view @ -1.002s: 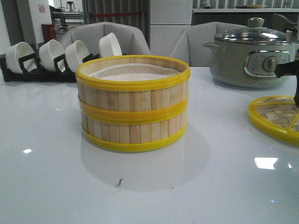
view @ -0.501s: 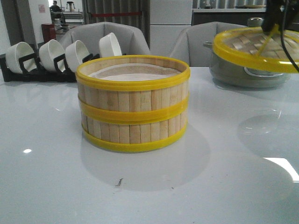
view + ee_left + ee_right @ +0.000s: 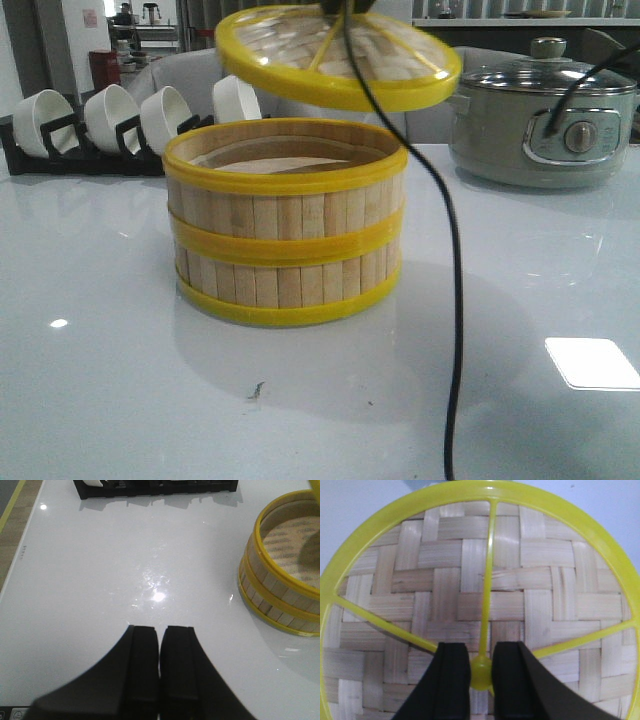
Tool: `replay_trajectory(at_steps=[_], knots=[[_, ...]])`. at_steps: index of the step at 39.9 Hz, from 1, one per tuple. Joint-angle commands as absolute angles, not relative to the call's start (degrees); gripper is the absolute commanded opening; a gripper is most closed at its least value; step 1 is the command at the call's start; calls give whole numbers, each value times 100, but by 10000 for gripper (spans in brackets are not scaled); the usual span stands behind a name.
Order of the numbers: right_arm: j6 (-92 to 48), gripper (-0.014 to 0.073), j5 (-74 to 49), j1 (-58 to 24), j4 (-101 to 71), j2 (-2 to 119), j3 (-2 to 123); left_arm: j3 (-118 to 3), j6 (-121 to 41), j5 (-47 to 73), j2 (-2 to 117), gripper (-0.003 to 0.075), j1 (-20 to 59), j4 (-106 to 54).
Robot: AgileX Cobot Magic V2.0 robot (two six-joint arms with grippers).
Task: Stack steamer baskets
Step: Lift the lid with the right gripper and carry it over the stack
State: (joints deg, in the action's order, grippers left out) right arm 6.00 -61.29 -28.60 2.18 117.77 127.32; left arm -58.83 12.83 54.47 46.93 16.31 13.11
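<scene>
The two steamer baskets (image 3: 285, 222) sit stacked mid-worktop (image 3: 110, 380). At their 1 o'clock, raised, the right gripper (image 3: 480, 674) jaws pinch the lid (image 3: 338, 55) knob. Left gripper (image 3: 160, 645) jaws are closed, empty.

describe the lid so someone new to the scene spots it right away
Find the two stacked steamer baskets mid-table. Just above them hangs a flat round lid, tilted, held at its centre knob by the right claw. Unlike the baskets, it has no slat walls: woven bamboo face, yellow rim and spokes.
</scene>
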Motion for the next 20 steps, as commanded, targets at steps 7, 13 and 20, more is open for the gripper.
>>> replay_trajectory(at_steps=[7,13,20], knots=[[428,57,-5957,-3218,243,11962,13246,-6036,1344,5031,4660,91,1616,1391],[423,57,-6013,-3297,243,12034,13246,-6036,1344,5031,4660,91,1616,1391],[418,57,-6027,-3314,243,12096,13246,-6036,1344,5031,4660,91,1616,1391]])
